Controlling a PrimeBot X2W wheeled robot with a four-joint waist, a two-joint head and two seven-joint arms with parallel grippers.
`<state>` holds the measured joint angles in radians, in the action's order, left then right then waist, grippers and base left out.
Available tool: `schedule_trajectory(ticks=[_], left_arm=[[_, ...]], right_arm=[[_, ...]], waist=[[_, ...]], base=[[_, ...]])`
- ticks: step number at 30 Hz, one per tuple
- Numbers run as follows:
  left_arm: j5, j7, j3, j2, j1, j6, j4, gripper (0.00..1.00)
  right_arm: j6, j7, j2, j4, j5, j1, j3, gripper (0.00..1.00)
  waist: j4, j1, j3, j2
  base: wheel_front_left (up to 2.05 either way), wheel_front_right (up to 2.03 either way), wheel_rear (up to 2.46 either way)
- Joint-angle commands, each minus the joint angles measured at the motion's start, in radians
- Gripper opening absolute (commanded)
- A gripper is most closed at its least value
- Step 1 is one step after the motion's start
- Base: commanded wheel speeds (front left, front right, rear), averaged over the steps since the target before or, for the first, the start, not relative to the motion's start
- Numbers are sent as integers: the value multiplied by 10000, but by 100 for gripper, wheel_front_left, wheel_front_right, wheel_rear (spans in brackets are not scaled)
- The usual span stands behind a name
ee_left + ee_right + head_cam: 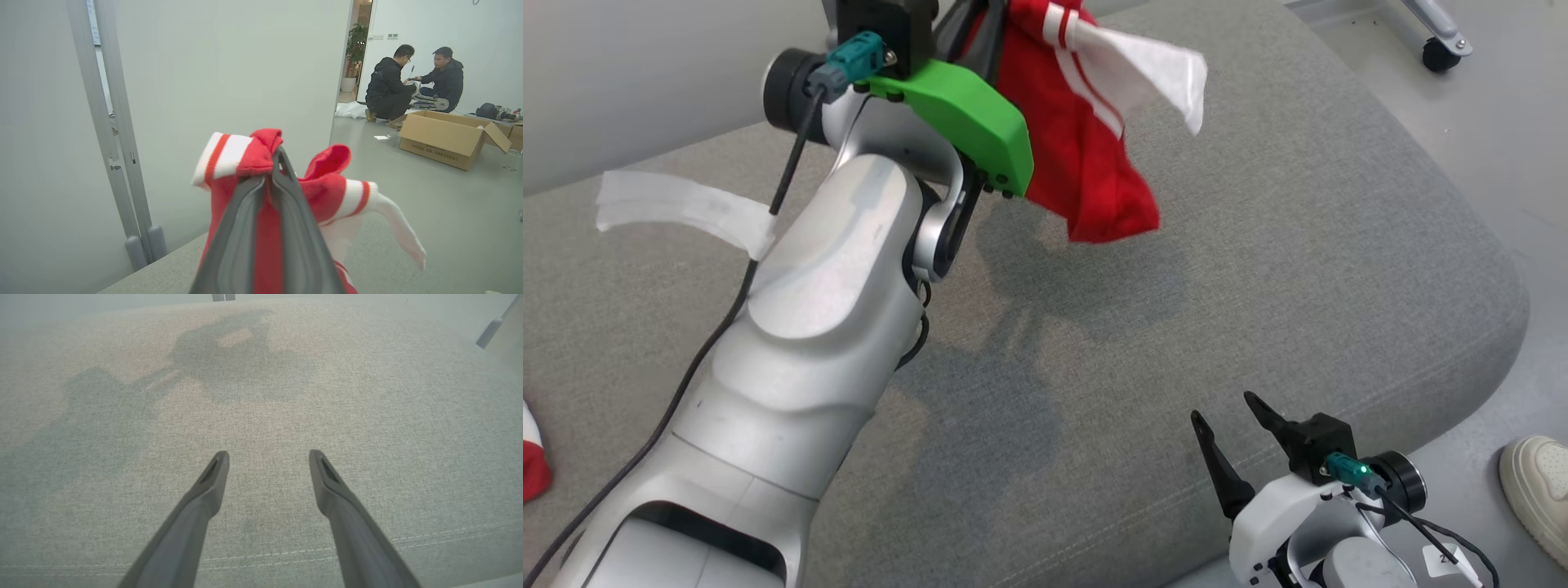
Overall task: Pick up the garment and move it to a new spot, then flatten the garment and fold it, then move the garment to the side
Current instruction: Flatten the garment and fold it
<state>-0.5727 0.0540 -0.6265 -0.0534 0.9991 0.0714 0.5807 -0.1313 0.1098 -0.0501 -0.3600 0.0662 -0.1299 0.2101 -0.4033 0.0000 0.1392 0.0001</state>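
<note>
The garment is red with white stripes and a white part. It hangs bunched in the air above the far side of the grey cushion, throwing a shadow below it. In the left wrist view my left gripper is shut on the garment, with red cloth pinched between the two fingers and draped to both sides. My right gripper stands open near the cushion's front edge at the lower right, well apart from the garment. Nothing lies between the right gripper's fingers, just bare cushion fabric.
A pale tag sticks out from my left arm's cable above the cushion, and a red-and-white piece shows at the left edge. A person's shoe stands on the floor at the lower right. Two persons crouch by a cardboard box.
</note>
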Motion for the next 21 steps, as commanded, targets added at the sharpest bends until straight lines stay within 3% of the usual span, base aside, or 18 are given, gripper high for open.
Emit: schedule_trajectory(ticks=[1, 8, 16, 17, 19, 21], left_arm=[[-118, 181, 68, -26, 252, 96, -116, 0], [-916, 187, 285, -65, -470, 313, 19, 0], [-1456, -125, 529, -1224, -2832, 519, 1368, 0], [-1522, -92, 585, -1315, -2977, 581, 1540, 4], [-1492, -88, 618, -1495, -3210, 695, 1897, 100], [-1471, 49, 693, -1681, -3312, 818, 2206, 100]], right_arm=[[10, -28, -6, 65, -51, 106, -19, 100], [10, -109, -9, 282, -30, 248, -138, 100], [10, -184, -6, 344, -65, 300, -263, 100], [10, -185, -6, 353, -69, 282, -270, 100], [10, -189, -7, 349, -87, 250, -290, 100], [10, -185, -6, 346, -96, 212, -267, 100]], waist=[[109, 0, -193, -1], [482, 0, -256, -1], [1181, 0, -235, -1], [1243, 0, -231, -1], [1357, 0, -238, -1], [1420, 0, -256, -1]], base=[[0, 0, 0], [0, 0, 0], [0, 0, 0], [0, 0, 0], [0, 0, 0], [0, 0, 0]])
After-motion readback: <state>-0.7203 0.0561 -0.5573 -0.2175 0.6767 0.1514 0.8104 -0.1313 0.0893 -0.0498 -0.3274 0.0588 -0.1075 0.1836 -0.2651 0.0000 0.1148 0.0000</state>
